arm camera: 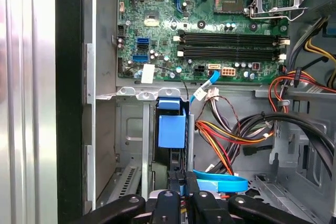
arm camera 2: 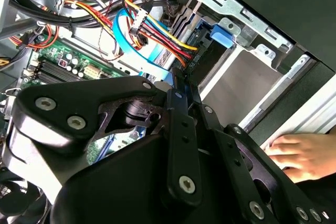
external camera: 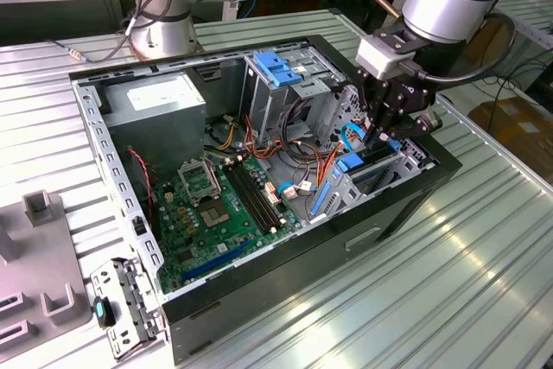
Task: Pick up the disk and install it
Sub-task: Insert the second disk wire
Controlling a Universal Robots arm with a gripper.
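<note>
One open computer case sits on the ribbed surface, with one green motherboard inside, one grey power supply box and one tall metal cage. One robot arm stands over it, one pincer lowered inside. One person's hand rests on the table

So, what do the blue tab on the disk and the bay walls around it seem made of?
The blue tab looks like matte moulded plastic: uniform colour, no glare. The bay walls look like bare sheet metal, probably steel: grey, dull sheen, punched holes.
</note>
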